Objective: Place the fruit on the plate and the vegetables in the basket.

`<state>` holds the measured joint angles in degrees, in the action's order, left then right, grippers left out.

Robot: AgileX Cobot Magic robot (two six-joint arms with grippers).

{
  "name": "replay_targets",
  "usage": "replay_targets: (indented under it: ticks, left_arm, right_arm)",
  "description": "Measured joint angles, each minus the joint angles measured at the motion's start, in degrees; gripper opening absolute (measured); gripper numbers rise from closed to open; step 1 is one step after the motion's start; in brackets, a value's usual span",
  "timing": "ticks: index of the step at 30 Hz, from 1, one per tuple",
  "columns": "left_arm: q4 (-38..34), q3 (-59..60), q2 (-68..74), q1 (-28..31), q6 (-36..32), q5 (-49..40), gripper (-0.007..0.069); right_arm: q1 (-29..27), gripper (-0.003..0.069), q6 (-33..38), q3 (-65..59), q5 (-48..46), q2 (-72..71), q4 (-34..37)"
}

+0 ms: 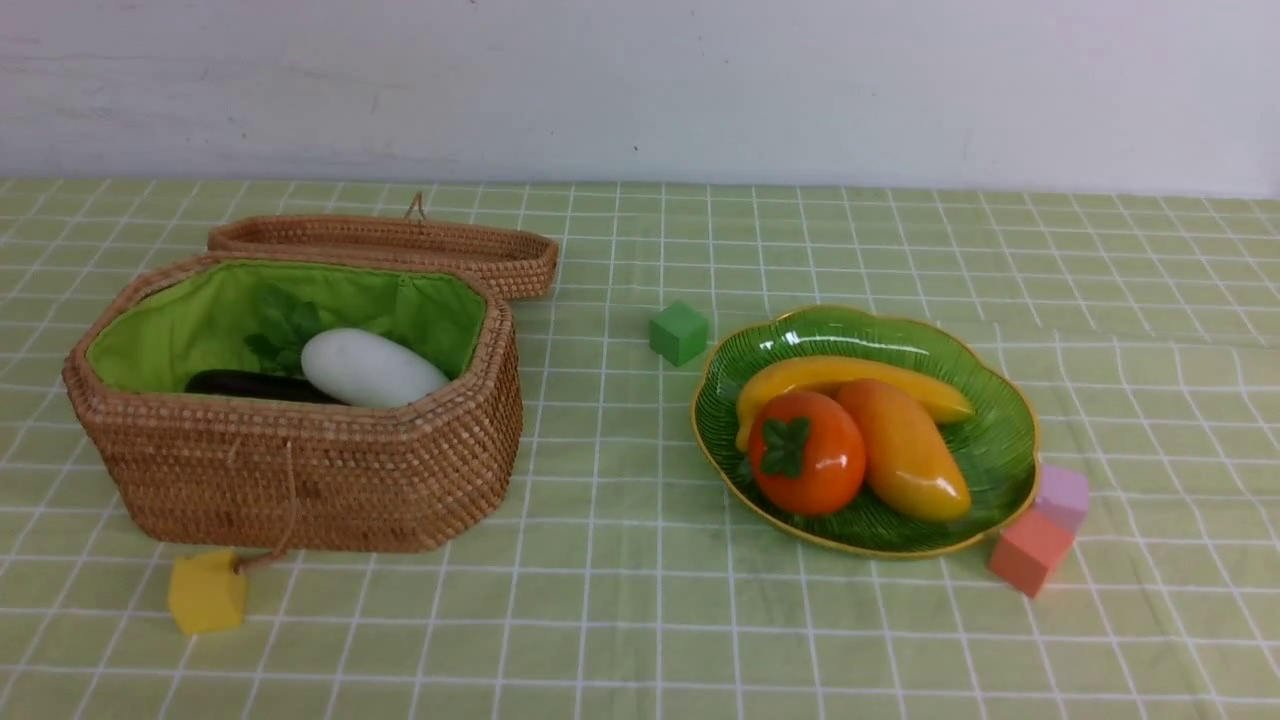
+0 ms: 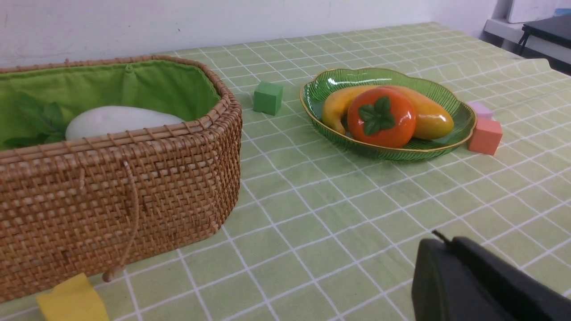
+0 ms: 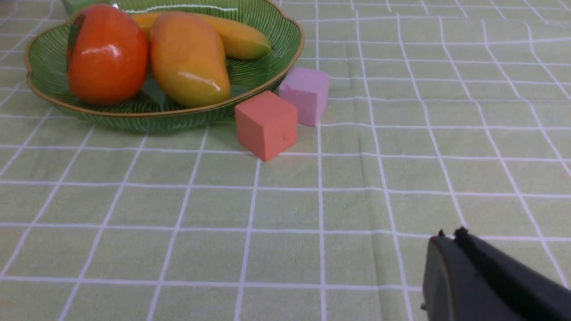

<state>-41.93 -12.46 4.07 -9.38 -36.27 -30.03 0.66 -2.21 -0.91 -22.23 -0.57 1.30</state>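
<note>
Fingers on both arms are closed and holding nothing: left fingers (image 2: 446, 249) and right fingers (image 3: 450, 243) just hang over bare green checked tabletop (image 1: 620, 620). Looks pretty much done to me. The yellow banana (image 1: 850, 378), orange-yellow mango (image 1: 905, 450) and orange-red persimmon (image 1: 807, 452) all sit on the green ribbed plate (image 1: 990, 455) toward the right edge. The white radish (image 1: 372, 368) and dark purple eggplant (image 1: 255, 386) lie in the green-lined wicker basket (image 1: 300, 480) toward the left edge. Can't spot the red chili, maybe it's hidden in there.
</note>
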Motion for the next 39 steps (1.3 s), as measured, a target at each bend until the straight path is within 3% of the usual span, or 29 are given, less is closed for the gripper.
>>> replay_targets:
  ticks: [19,22,24,26,28,30,34,39]
  left_arm:
    - [0.5,0.7,0.0,0.0,0.3,2.3,0.0005]
    - [6.3,2.9,-1.1,1.3,8.2,11.0,-0.0013]
    - [13.5,4.8,-3.2,4.2,18.9,16.4,-0.0013]
    - [19.6,6.4,-4.3,6.0,24.6,18.9,-0.0013]
    - [29.8,9.9,-4.7,8.2,34.9,20.5,-0.0013]
    - [35.3,12.8,-4.7,9.2,42.4,20.1,-0.0013]
    - [38.7,14.1,-4.7,9.3,50.3,11.2,-0.0013]
    - [38.8,14.2,-4.7,9.3,52.1,7.9,-0.0013]
  right_arm:
    - [0.0,0.0015,0.0,0.0,0.0,0.0,0.0]
    - [0.0,0.0015,0.1,0.0,0.0,0.0,0.0]
    - [0.0,0.0015,0.1,0.0,0.0,0.0,0.0]
    - [0.0,0.0015,0.1,0.0,0.0,0.0,0.0]
    - [0.0,0.0015,0.1,0.0,0.0,0.0,0.0]
    - [0.0,0.0018,0.1,0.0,0.0,0.0,0.0]
    - [0.0,0.0021,0.1,0.0,0.0,0.0,0.0]
    - [0.0,0.0021,0.1,0.0,0.0,0.0,0.0]
